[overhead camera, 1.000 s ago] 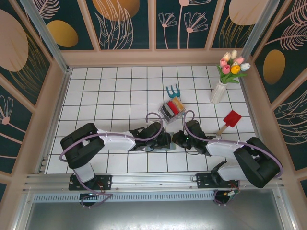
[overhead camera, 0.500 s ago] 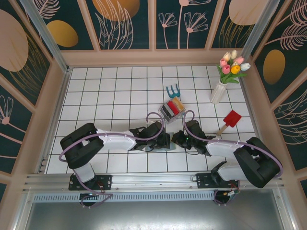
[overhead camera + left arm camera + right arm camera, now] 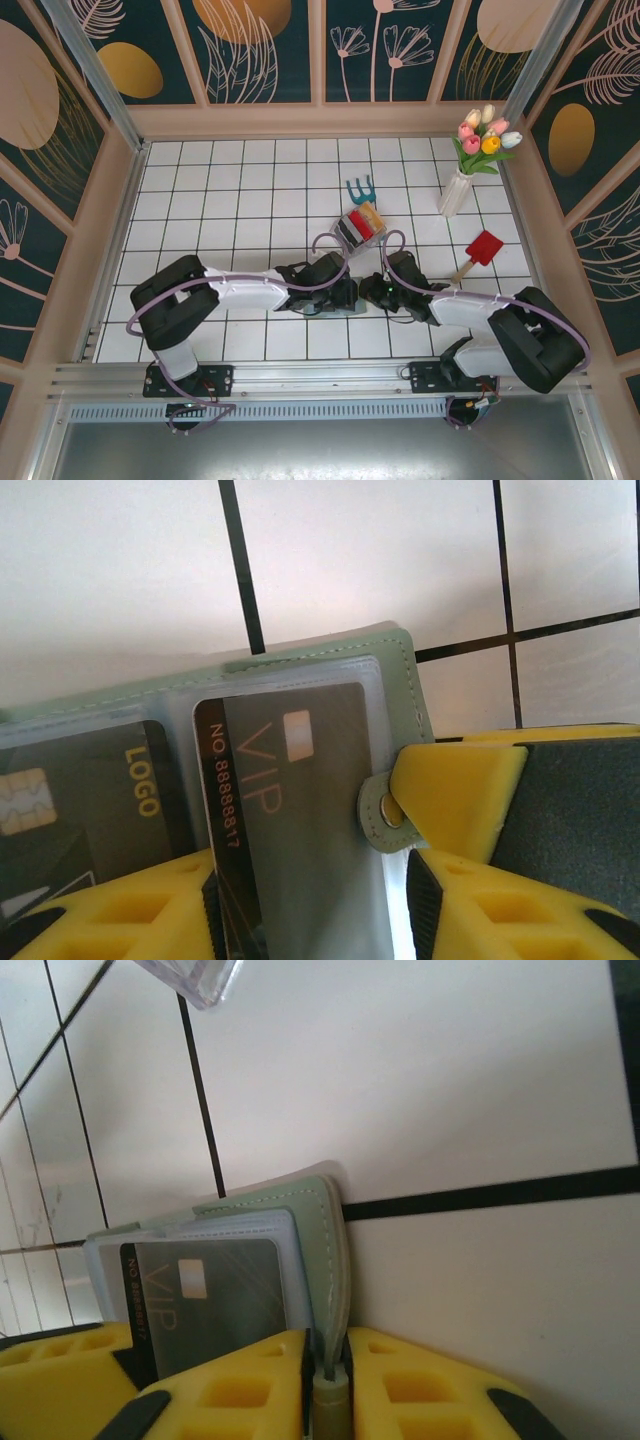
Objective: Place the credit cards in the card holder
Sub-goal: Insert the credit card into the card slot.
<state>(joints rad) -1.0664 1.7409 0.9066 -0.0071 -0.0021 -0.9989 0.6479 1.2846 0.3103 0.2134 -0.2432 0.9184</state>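
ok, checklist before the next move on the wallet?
1. Card holder lying open, sleeves showing: ok.
2. VIP card fully down in its sleeve: cannot tell, its lower end is hidden.
3. LOGO card in the neighbouring sleeve: ok.
4. Right claw pinching the green cover edge: ok.
5. Left claw straddles the VIP card's sleeve; actual grip: cannot tell.
6. Rack emptied: not ok, loose cards stand in it.
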